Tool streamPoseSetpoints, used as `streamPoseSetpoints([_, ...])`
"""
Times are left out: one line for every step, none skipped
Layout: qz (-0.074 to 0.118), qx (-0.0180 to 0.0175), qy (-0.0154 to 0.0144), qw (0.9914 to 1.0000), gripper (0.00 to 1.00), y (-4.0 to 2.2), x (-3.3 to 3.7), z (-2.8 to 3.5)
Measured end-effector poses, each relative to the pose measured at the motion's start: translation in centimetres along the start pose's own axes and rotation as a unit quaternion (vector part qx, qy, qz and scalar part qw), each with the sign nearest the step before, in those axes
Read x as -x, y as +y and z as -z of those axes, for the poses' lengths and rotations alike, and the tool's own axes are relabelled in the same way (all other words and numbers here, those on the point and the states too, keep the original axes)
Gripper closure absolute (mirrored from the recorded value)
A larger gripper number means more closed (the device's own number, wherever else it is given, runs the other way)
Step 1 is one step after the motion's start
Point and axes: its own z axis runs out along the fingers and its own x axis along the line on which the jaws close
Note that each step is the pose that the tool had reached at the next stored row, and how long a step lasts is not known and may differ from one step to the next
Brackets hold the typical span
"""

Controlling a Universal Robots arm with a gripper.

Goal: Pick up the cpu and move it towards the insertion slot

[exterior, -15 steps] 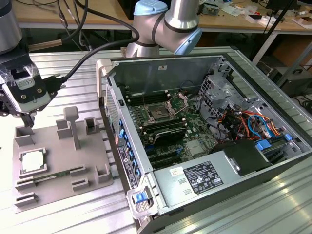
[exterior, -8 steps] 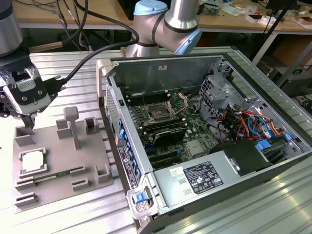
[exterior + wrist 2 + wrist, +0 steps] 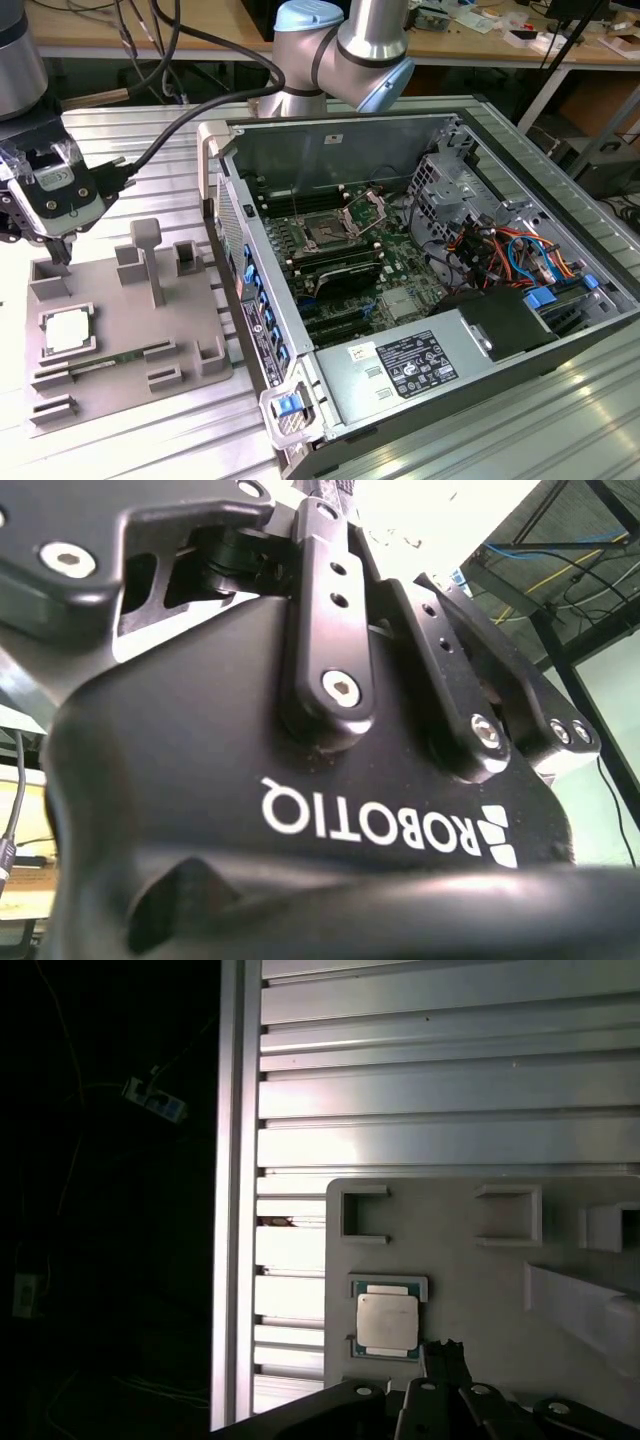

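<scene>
Saw cpu lying flat in a walled pocket on the grey plate, near that plate's edge at the exterior view's left, not gripped yet. Slot well apart, inside the open pc case. Prob. risks: coming down off-centre & catching the pocket walls, tilting or popping the chip; pinching too little rim & dropping it; clipping the tall post or the case wall en route. Found gripper hanging over the plate's far corner, just beyond cpu, pointing down, wrist approx. vertical, cable looping off behind. Open or closed? Closed, on nothing.
</scene>
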Motion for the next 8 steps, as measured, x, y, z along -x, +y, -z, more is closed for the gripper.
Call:
streamPoseSetpoints([0.0, 0.0, 0.0, 1.0, 0.89, 0.0, 0.0, -0.03])
streamPoseSetpoints([0.0, 0.0, 0.0, 1.0, 0.89, 0.0, 0.0, -0.05])
streamPoseSetpoints([0.0, 0.0, 0.0, 1.0, 0.89, 0.0, 0.0, -0.08])
streamPoseSetpoints([0.0, 0.0, 0.0, 1.0, 0.89, 0.0, 0.0, -0.1])
streamPoseSetpoints([0.0, 0.0, 0.0001, 1.0, 0.89, 0.0, 0.0, -0.12])
streamPoseSetpoints([0.0, 0.0, 0.0, 1.0, 0.89, -0.01, 0.0, -0.14])
streamPoseSetpoints([0.0, 0.0, 0.0, 1.0, 0.89, -0.01, 0.0, -0.18])
streamPoseSetpoints([0.0, 0.0, 0.0, 1.0, 0.89, -0.01, 0.0, -0.2])
